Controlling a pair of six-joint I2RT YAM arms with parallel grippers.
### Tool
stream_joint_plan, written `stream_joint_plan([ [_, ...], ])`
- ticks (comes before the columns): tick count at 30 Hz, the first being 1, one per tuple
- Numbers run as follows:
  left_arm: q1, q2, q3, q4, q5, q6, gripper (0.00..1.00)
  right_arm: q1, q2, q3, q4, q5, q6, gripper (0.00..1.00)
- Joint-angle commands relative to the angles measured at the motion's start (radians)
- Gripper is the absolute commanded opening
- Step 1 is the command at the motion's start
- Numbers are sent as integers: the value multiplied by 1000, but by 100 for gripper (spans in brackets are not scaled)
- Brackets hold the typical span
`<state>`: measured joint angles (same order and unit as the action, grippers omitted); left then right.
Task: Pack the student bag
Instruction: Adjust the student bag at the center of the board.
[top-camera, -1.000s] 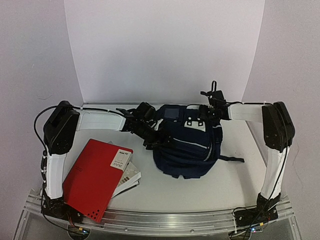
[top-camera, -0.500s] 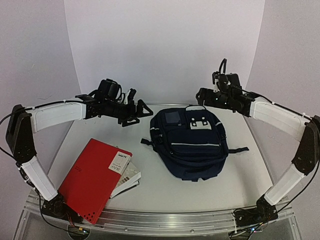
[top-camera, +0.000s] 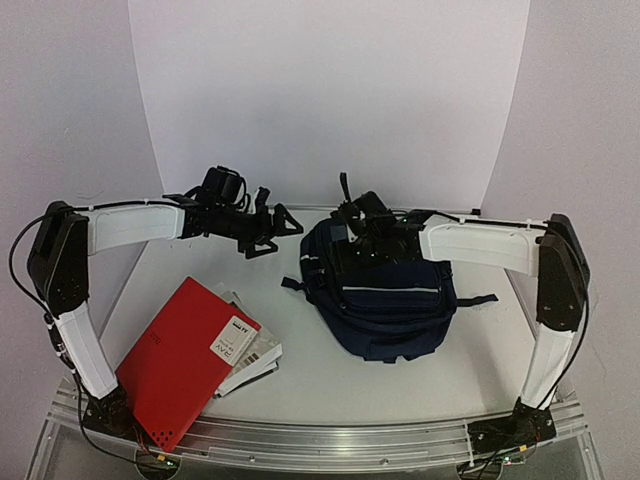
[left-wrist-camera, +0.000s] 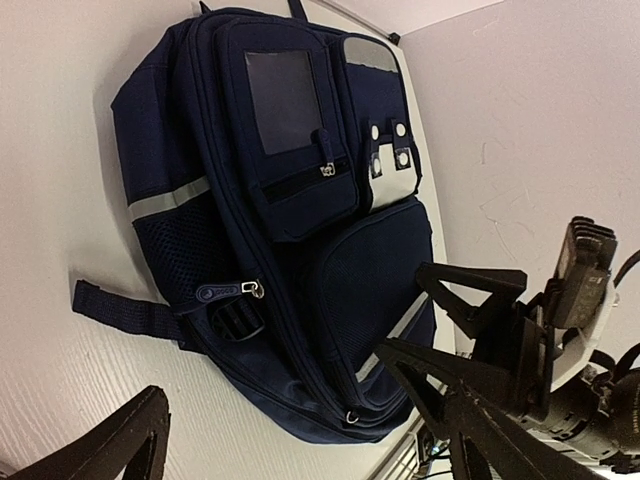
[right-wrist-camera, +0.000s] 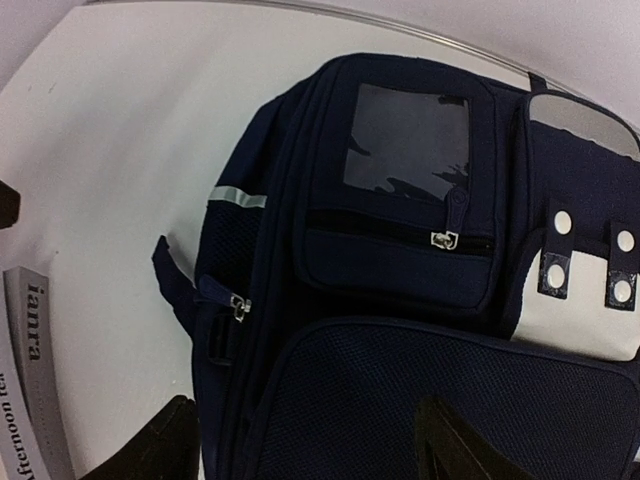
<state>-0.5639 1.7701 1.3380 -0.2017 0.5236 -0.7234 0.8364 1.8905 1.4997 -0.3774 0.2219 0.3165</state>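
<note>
Student bag (top-camera: 392, 300) lies front up on the white surface (top-camera: 330, 385), centre-right, front pockets zipped. Right end effector (right-wrist-camera: 303, 410) is over the bag's top end, fingers spread wide with nothing between them. Left end effector (top-camera: 278, 236) hangs in the air just left of the bag, also open and empty. Red book (top-camera: 180, 355) sits near left on some other books, well apart from the bag.

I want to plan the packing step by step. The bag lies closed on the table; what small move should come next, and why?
Probably lower the right end effector onto the side zipper pull. The student bag lies front up with its zippers closed, the red book lies outside it, and this open end effector hangs just above the bag.
</note>
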Motion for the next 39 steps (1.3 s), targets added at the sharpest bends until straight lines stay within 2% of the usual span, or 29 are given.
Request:
stream_joint_plan([
  [1,13,39,96,5,-1,21,96,8,64,54,-29,59,6,68],
  [9,17,79,99,16,1,-1,95,24,119,38,-13,1,-34,35],
  [12,18,84,98,14,1,-2,95,23,117,14,-9,24,-37,24],
  [17,24,61,71,9,-20,2,95,23,104,-52,-3,46,-21,14],
  [26,53,-35,-49,40,-49,-19,95,-1,13,-215,-7,116,90,10],
  [35,59,-85,-106,55,-57,-21,96,-115,-123,-370,-9,97,146,13],
  [39,61,-97,-124,62,-57,-23,96,-108,-199,-351,-16,20,115,26],
])
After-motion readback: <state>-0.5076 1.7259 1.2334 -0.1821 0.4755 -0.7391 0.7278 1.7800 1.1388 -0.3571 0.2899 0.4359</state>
